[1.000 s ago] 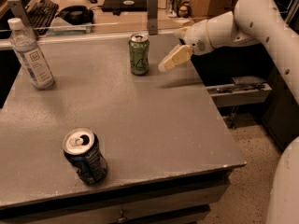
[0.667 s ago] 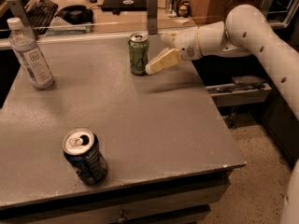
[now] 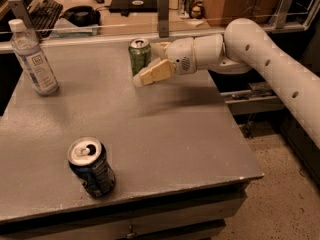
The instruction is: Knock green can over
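One job left: the tipping itself. The green can (image 3: 139,55) stands upright, so nothing of the task is done yet.
Green can: at the far edge of the tabletop (image 3: 165,129), about midway along it, just in front of a grey post (image 3: 163,14).
My pincer (image 3: 147,64): reaching in from the right at the can, spread apart and holding nothing. One finger lies low in front of the can, the other sits near its top on the arm's side. I cannot tell whether either touches it.
What remains, as I judge it: a sideways push against the can's upper half until it falls.
Others on the tabletop: a water bottle (image 3: 35,59) at the far left and a dark blue can (image 3: 91,168) near the front, both well apart from my pincer.
Surface: flat, grey, matt, finely speckled.
Room: a desk beyond a low rail, with a keyboard (image 3: 42,11) on it; speckled floor (image 3: 285,184) to the right.
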`<state>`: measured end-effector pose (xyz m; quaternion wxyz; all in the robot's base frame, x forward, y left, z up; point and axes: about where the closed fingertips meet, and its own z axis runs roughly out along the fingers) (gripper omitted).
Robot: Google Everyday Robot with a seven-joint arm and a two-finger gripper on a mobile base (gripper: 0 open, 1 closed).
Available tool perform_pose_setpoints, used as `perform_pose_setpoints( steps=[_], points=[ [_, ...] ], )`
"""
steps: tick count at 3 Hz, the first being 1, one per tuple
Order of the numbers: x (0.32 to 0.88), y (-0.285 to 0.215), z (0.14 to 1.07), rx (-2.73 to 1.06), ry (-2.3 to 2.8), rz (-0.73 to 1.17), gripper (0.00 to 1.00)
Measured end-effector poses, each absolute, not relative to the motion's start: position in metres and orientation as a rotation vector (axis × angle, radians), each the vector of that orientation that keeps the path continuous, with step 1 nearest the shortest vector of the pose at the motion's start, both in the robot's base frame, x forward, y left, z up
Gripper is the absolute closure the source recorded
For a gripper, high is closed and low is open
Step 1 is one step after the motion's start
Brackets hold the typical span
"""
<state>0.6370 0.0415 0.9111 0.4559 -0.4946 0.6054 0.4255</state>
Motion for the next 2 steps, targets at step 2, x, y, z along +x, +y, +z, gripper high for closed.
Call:
perform_pose_setpoints(
  steps=[2],
  points=[
    [0.6, 0.071, 0.95, -1.259, 1.341, 1.177, 0.0]
  ],
)
